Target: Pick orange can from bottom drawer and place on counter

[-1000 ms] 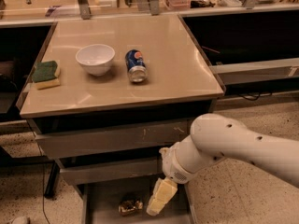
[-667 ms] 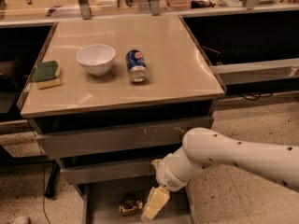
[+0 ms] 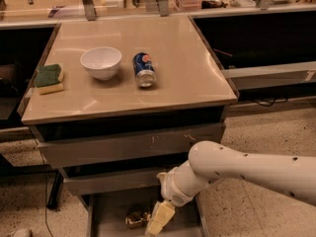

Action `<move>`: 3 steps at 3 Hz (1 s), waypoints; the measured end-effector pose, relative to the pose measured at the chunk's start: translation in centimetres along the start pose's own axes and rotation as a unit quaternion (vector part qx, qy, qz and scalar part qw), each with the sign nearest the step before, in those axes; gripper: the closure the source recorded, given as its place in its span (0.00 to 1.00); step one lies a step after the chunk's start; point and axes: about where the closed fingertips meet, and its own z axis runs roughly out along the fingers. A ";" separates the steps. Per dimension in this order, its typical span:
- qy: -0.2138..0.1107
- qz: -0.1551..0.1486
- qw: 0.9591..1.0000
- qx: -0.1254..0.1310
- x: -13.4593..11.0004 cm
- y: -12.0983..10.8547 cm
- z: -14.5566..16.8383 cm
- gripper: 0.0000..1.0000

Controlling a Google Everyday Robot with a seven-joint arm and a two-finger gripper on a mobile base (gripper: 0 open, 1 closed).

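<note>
The orange can (image 3: 137, 218) lies on its side on the floor of the open bottom drawer (image 3: 109, 212), low in the view. My gripper (image 3: 159, 220) reaches down into the drawer on the white arm (image 3: 237, 169) and sits just right of the can, close to it or touching it. Only one cream finger (image 3: 160, 217) shows. The beige counter (image 3: 182, 63) fills the upper middle of the view above the drawers.
On the counter lie a blue can (image 3: 144, 69) on its side, a white bowl (image 3: 100, 61) and a green and yellow sponge (image 3: 48, 78). Two closed grey drawers (image 3: 128, 149) sit above the open one. Speckled floor lies to the right.
The arm and gripper have moved left and lower into the bottom drawer, closing in on the orange can. The can and the things on the counter have not moved.
</note>
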 end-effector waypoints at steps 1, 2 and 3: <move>0.004 0.007 1.000 -0.013 1.8 -0.5 5.8 0.00; 0.006 0.008 1.000 -0.021 3.9 -2.4 12.6 0.00; 0.000 0.037 0.999 -0.031 6.2 -4.5 17.1 0.00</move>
